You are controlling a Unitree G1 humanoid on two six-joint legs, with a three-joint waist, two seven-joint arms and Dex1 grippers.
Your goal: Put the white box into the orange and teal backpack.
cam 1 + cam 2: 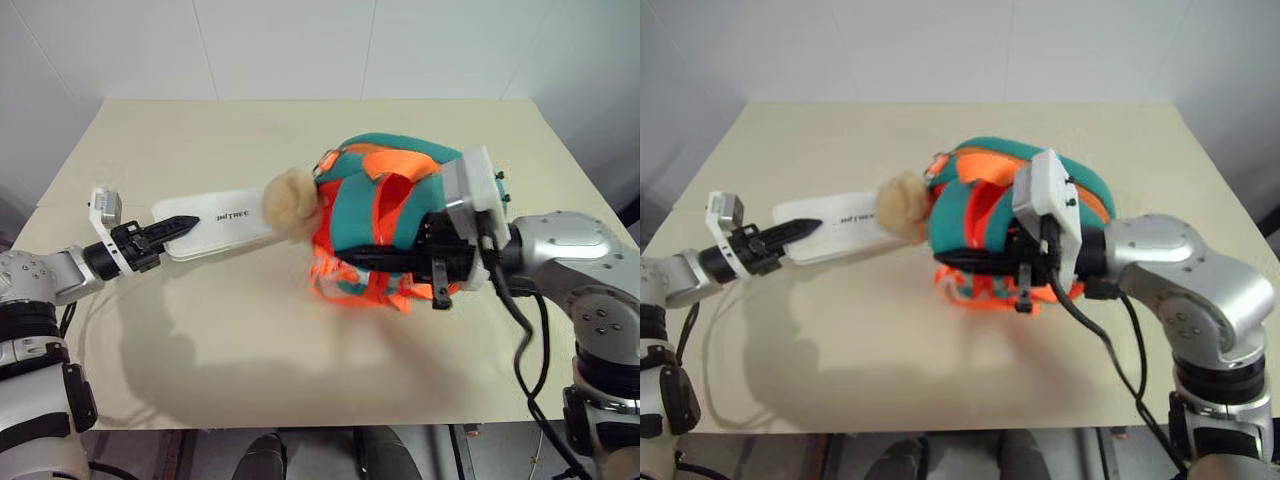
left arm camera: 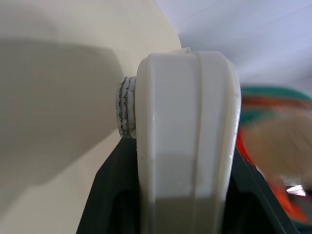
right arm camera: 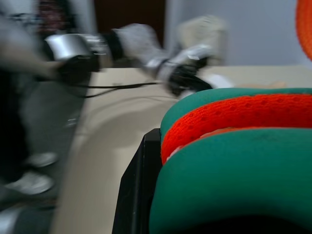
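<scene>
The white box hangs level above the table, and my left gripper is shut on its left end. Its right end points at the orange and teal backpack and is hidden behind the tan plush ball. The left wrist view shows the box edge-on between black fingers. My right gripper is shut on the backpack's right side and holds it raised, with straps dangling below. Teal and orange padding sits against a black finger in the right wrist view.
The beige table stretches wide in front of and behind the backpack. White walls stand behind and to both sides. A black cable hangs from my right wrist.
</scene>
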